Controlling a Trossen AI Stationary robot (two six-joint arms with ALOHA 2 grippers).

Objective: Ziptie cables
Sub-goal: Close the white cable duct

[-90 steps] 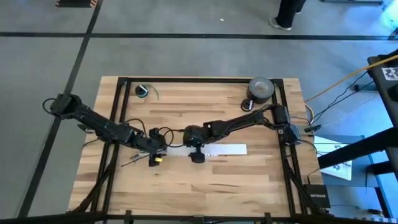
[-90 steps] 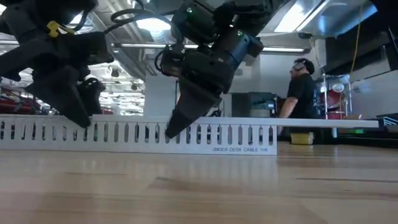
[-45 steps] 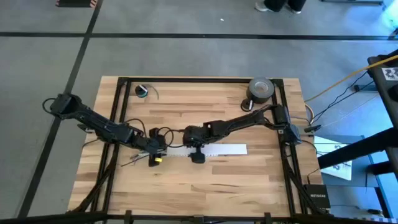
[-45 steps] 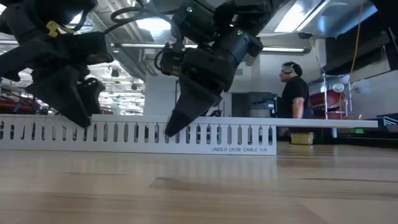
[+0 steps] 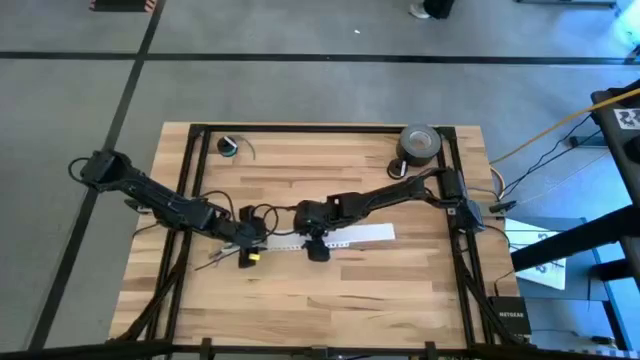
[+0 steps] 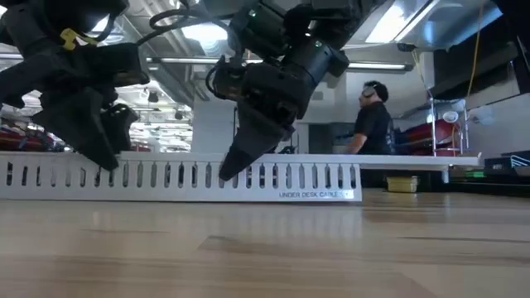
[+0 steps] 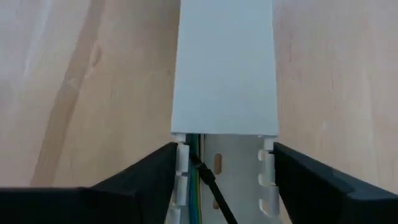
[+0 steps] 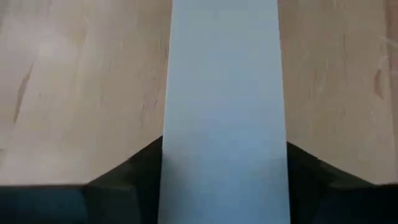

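**Both hands clamped on the white cable duct**

High view: on the wooden desk [image 5: 330, 290] the left hand [image 5: 252, 240] and right hand [image 5: 315, 240] meet at the white slotted duct [image 5: 365, 235] near the middle. A few thin wire ends [image 5: 212, 259] splay out just beside the left hand. A roll of grey tape [image 5: 420, 143] sits at the far right corner.

Low view: the duct [image 6: 315, 178] stands along the desk, printed "UNDER DESK CABLE". Both hands come down onto it — the right [image 6: 236, 165] at mid-length, the left [image 6: 99, 153] farther along. A person [image 6: 371, 124] stands in the room behind.

Left wrist view: the fingers [image 7: 146, 171] grip the duct's open end from either side. Inside the channel lie the cables [image 7: 195, 146] — greenish wires — with the black ziptie [image 7: 214, 193] slanting across them. A smooth cover [image 7: 224, 68] closes the duct beyond.

Right wrist view: the fingers [image 8: 134, 171] press both edges of the cover [image 8: 224, 106].
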